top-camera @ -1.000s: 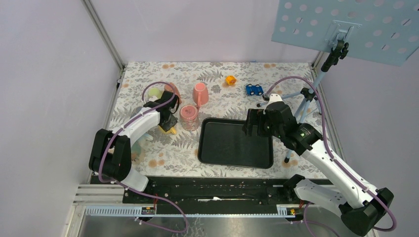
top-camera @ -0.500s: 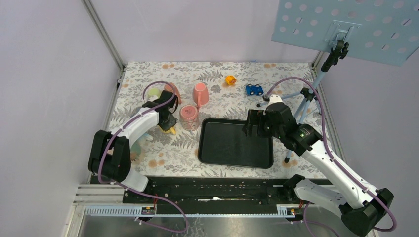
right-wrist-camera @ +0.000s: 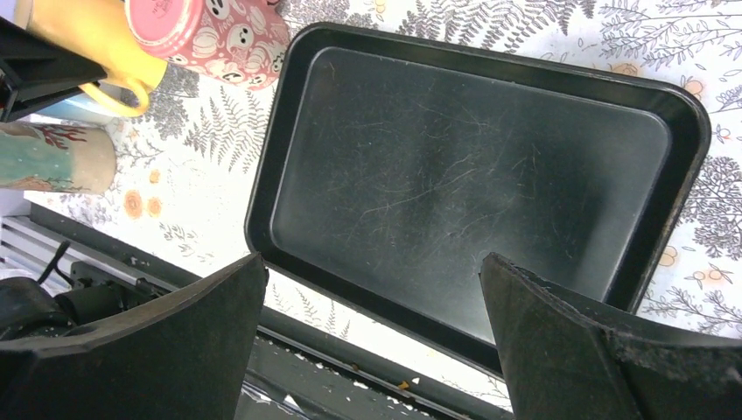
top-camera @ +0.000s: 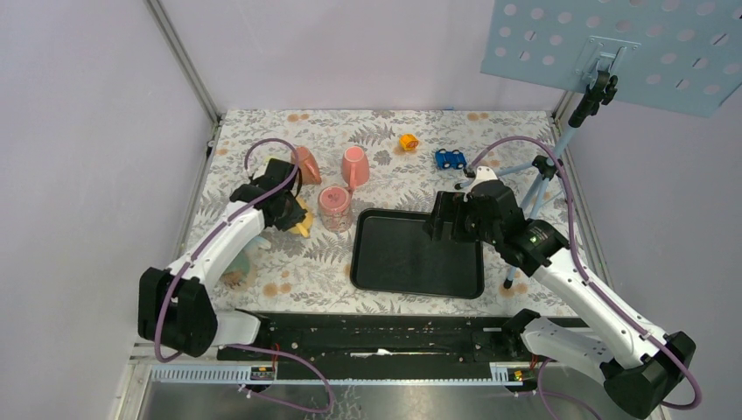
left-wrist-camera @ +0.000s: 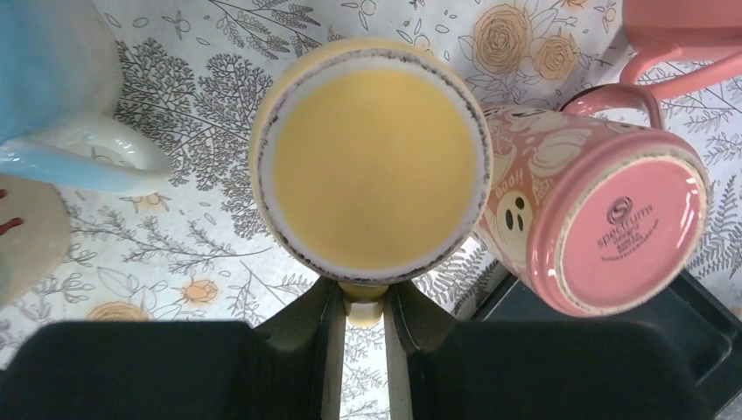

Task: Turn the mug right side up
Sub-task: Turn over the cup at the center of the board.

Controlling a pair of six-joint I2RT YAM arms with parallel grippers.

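Observation:
The yellow mug [left-wrist-camera: 372,166] shows its flat bottom to the left wrist camera, rim away from it. My left gripper [left-wrist-camera: 365,304] is shut on the mug's handle, which sits pinched between the two fingers. From above, only a bit of the yellow mug [top-camera: 303,227] peeks out under the left gripper [top-camera: 289,212], left of the tray. Whether the mug rests on the table cannot be told. My right gripper [right-wrist-camera: 372,284] hangs open over the black tray [right-wrist-camera: 472,175], holding nothing.
A pink pumpkin-print mug [top-camera: 334,202] stands upside down beside the yellow one, base up. Another pink mug [top-camera: 354,166] and a salmon mug [top-camera: 306,163] stand behind. A light blue mug [left-wrist-camera: 52,87], a teal cup [right-wrist-camera: 52,157], toys [top-camera: 451,159] and a tripod [top-camera: 542,175] stand around.
The left jaws have closed tighter on the yellow mug's handle. The left arm has swung outward to the left and its wrist has risen, uncovering the salmon mug. The right arm barely moved.

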